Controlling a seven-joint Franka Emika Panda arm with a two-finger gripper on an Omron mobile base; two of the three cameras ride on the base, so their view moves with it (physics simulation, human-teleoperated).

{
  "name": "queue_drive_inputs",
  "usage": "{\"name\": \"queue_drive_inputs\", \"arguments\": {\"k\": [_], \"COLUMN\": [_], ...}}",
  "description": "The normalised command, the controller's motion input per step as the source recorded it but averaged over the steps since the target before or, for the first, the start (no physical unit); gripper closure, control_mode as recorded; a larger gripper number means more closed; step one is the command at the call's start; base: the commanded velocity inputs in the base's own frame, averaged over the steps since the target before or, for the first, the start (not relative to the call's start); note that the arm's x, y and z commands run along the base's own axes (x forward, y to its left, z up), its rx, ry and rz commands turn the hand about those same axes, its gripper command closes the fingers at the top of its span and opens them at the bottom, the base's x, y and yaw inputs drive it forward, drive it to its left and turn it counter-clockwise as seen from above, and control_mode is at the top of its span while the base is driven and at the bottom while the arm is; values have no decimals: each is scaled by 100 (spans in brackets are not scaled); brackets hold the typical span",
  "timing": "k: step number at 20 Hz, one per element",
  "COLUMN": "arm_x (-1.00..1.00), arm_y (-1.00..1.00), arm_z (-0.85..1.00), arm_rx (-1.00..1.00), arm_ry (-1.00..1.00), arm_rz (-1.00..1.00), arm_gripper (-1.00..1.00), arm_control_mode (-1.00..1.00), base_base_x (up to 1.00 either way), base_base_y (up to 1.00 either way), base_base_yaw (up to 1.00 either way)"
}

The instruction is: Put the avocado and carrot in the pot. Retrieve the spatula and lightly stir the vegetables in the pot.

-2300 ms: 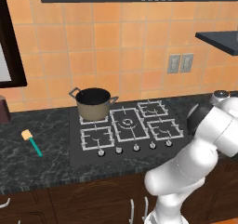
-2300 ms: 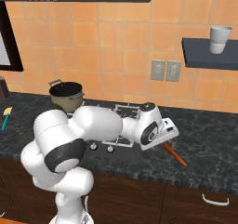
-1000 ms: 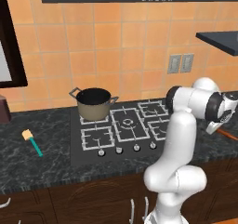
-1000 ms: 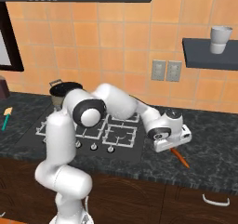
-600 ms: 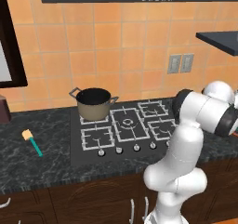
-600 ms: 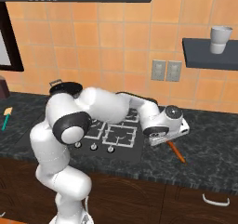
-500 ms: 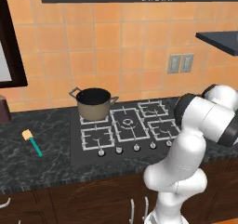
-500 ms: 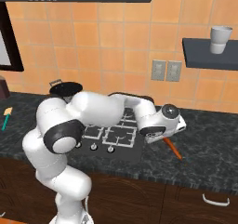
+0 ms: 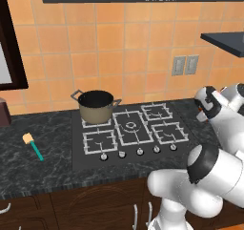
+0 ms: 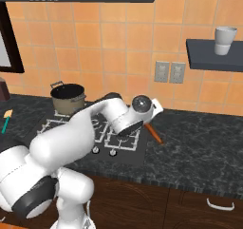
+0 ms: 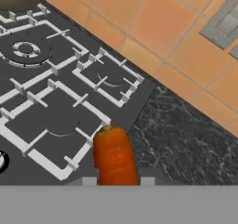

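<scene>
One stove [image 9: 126,133] with five burners carries one pot [image 9: 96,105] on its far left burner. One gripper [image 10: 151,119], raised above the stove's right edge, is clenched on one carrot [image 10: 154,132]. One spatula [image 9: 33,144] lies on the counter [image 9: 43,164], far left.

orange carrot [image 11: 114,155], olive-bronze pot [image 9: 96,107], seemingly teal-handled spatula [image 9: 34,146]

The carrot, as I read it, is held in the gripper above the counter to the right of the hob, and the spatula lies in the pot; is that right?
Not quite: the spatula lies on the counter left of the hob, not in the pot, as the left base view shows. The rest stands: the carrot is held in the gripper above the counter right of the hob.
</scene>
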Motion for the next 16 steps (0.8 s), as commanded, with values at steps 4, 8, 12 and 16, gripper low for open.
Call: {"name": "queue_drive_inputs", "arguments": {"k": [4, 8, 12, 16], "arm_x": [26, 13, 4, 18], "arm_y": [100, 100, 89, 90], "arm_z": [91, 74, 59, 21], "arm_rx": [3, 13, 24, 31], "arm_ry": [-1, -1, 0, 0], "arm_rz": [5, 9, 11, 12], "arm_gripper": [100, 100, 100, 100], "arm_control_mode": [-100, -100, -100, -100], "base_base_x": [0, 0, 0, 0], "base_base_y": [0, 0, 0, 0], "base_base_yaw": [0, 0, 0, 0]}}
